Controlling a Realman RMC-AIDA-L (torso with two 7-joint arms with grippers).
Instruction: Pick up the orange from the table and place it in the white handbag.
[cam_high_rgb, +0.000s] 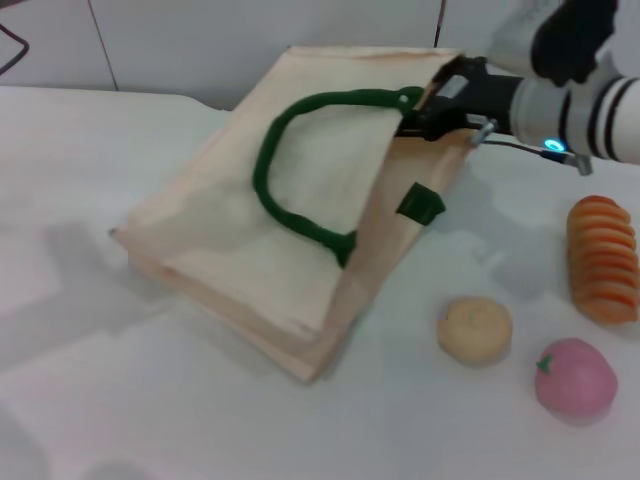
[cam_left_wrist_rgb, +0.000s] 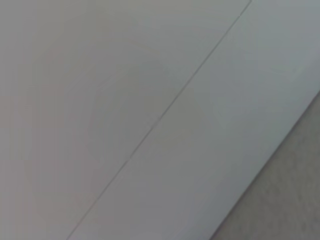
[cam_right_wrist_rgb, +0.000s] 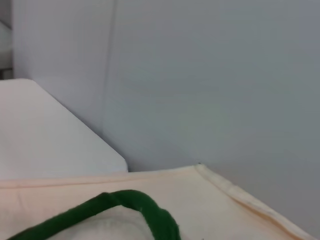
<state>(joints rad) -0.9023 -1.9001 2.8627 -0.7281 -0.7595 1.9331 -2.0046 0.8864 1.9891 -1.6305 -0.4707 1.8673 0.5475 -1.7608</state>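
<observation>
Cream fabric of the white handbag (cam_high_rgb: 250, 250) lies flat on the counter (cam_high_rgb: 120, 400), its mouth turned toward the far right. The right gripper (cam_high_rgb: 415, 118) is pushed in at that opening, just beside the green rope handle (cam_high_rgb: 290, 210). The bag's edge hides its tip, so I cannot tell whether it is open, closed or carrying anything. The orange is nowhere in view. On the counter there are only a striped ridged item (cam_high_rgb: 602, 258), a pale tan round piece (cam_high_rgb: 474, 330) and a pink fruit (cam_high_rgb: 575, 380). The pick-up therefore looks done, and the orange is probably at or inside the bag's mouth. Only the arm's withdrawal appears to remain. The left gripper is out of sight.
</observation>
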